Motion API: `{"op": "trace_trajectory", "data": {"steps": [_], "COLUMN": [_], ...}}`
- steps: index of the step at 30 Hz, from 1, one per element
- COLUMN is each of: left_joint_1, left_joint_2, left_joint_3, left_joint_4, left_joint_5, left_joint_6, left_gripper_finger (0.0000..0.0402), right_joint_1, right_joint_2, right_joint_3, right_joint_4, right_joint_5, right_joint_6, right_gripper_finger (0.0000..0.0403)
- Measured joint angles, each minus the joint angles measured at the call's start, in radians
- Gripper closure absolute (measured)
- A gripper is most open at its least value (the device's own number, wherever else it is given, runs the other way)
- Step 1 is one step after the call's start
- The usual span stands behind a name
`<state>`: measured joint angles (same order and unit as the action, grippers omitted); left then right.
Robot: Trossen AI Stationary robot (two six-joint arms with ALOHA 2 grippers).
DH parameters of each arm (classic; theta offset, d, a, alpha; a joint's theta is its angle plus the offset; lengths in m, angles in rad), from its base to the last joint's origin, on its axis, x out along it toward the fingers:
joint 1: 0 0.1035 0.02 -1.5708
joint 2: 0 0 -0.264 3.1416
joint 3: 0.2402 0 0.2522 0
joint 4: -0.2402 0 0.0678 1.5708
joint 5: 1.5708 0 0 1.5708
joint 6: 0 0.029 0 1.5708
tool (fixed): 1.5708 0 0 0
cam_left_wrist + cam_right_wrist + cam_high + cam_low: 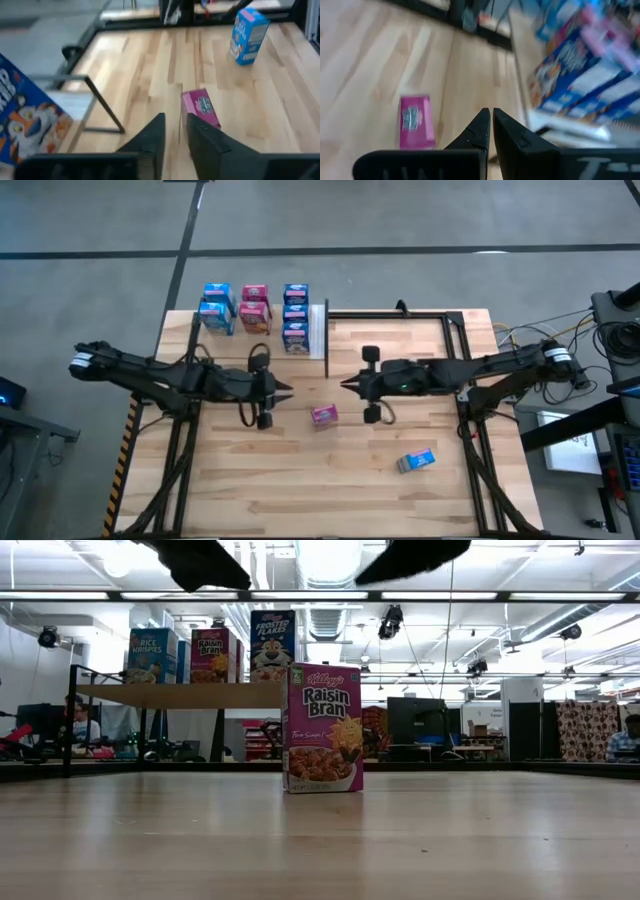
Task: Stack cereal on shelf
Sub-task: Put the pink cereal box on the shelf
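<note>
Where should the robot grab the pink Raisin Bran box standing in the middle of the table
Probably across the broad front and back faces of the pink Raisin Bran box, near its top, coming in at a slant from the left. It stands upright on the table with free space all around, roughly between the left gripper and right gripper.

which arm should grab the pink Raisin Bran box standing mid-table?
Probably left. The left gripper and right gripper flank the Raisin Bran box about equally, both empty. But the shelf with the stacked boxes sits on the left arm's side, so its carry looks shorter. The blue box suits the right.
</note>
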<state>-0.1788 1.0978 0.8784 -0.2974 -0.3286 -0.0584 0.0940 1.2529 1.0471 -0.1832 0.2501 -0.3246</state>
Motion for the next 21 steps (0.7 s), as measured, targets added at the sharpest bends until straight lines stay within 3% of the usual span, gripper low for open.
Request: {"op": "trace_trajectory", "data": {"steps": [5, 12, 16, 21], "left_joint_1": [-0.002, -0.006, -0.009, -0.009], "left_joint_2": [0.077, 0.193, 0.257, 0.310], "left_joint_3": [0.061, 0.063, 0.062, 0.062], "left_joint_4": [-0.068, -0.040, 0.009, 0.113], "left_joint_5": [0.000, 0.000, 0.000, -0.001], "left_joint_6": [-0.099, -0.181, -0.190, -0.195], "left_gripper_finger": [0.0270, 0.0175, 0.0144, 0.0132], "right_joint_1": [0.000, 0.000, -0.001, -0.003], "right_joint_2": [-0.106, -0.217, -0.256, -0.274], "right_joint_3": [-0.092, -0.174, -0.216, -0.240], "right_joint_4": [0.153, 0.242, 0.272, 0.273], "right_joint_5": [-0.069, -0.075, -0.075, -0.075], "right_joint_6": [-0.085, -0.133, -0.146, -0.157], "right_gripper_finger": [0.0390, 0.0390, 0.0390, 0.0390]}}
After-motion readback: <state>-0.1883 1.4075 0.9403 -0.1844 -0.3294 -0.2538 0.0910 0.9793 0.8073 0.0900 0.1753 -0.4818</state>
